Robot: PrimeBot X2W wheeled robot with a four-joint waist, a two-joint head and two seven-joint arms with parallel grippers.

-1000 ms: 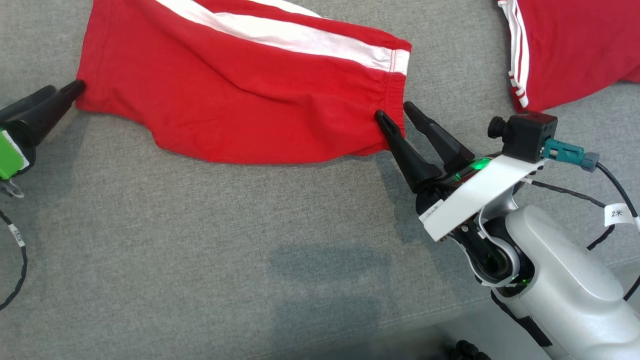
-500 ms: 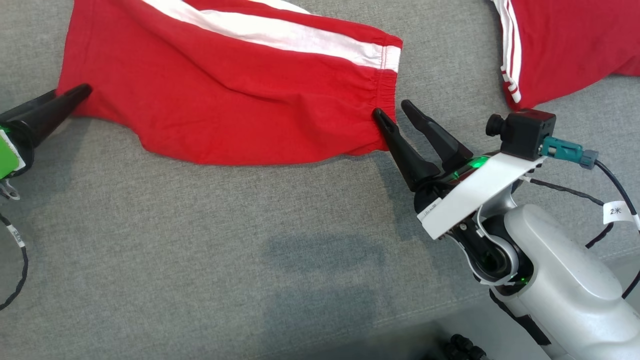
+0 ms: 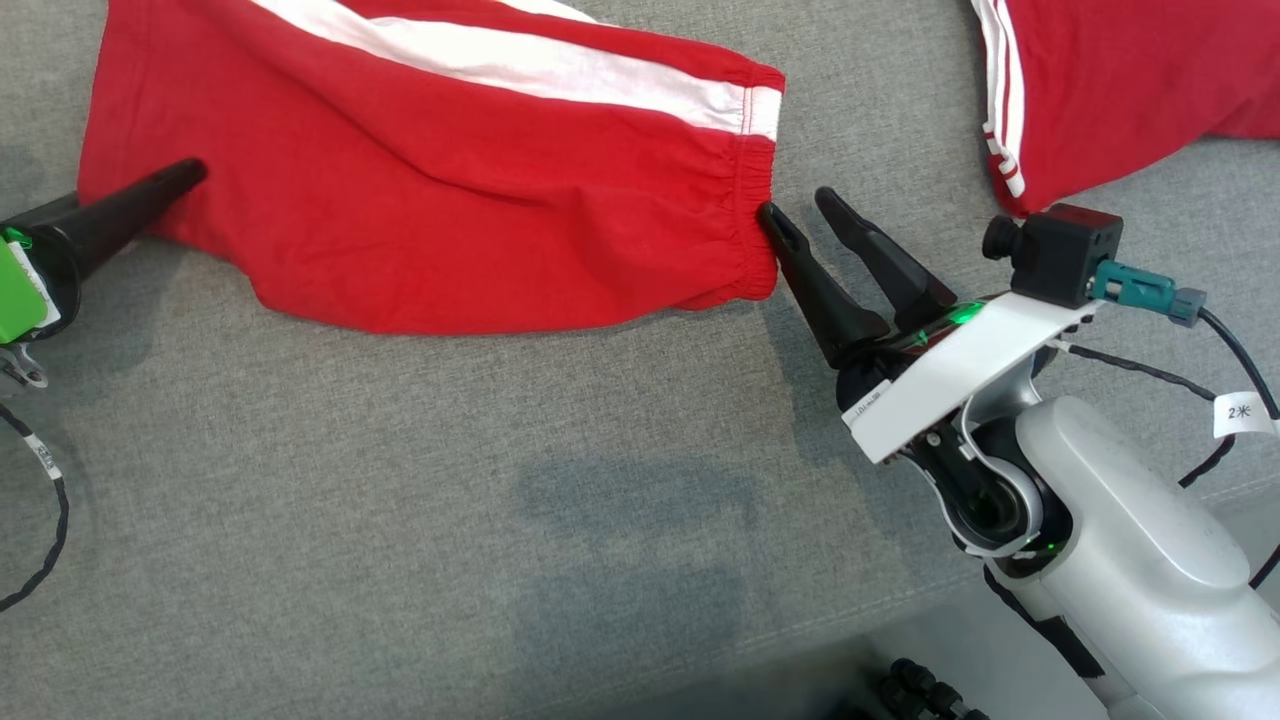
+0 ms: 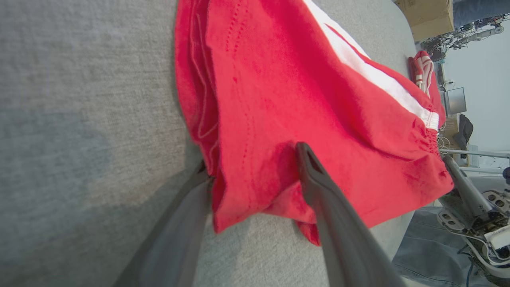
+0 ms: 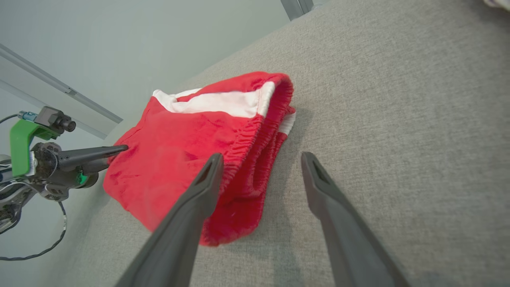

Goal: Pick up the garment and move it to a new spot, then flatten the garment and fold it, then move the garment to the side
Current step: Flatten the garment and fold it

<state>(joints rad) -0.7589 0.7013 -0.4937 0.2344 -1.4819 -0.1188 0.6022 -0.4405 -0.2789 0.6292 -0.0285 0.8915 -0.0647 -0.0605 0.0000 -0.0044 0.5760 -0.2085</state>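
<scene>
The garment (image 3: 470,190) is red with a white stripe and lies folded on the grey cushion (image 3: 500,480). My left gripper (image 3: 185,180) is at its left corner, open. In the left wrist view the corner of the garment (image 4: 279,99) lies between the fingers of that gripper (image 4: 253,157), one finger on top of the cloth and the other at its edge. My right gripper (image 3: 798,203) stands open beside the elastic waistband (image 3: 750,220) at the garment's right end, nothing between its fingers. The right wrist view has the near finger of that gripper (image 5: 261,156) against the garment's (image 5: 191,147) waistband.
A second red garment (image 3: 1100,90) with thin white stripes lies at the top right. A black cable (image 3: 45,520) hangs at the left. The cushion's front edge runs along the bottom right, with the floor (image 3: 900,640) beyond it.
The head camera has shifted, sliding the whole picture left. My left gripper has pushed forward onto the garment's left corner. My right gripper's near finger went from over the waistband to just beside it.
</scene>
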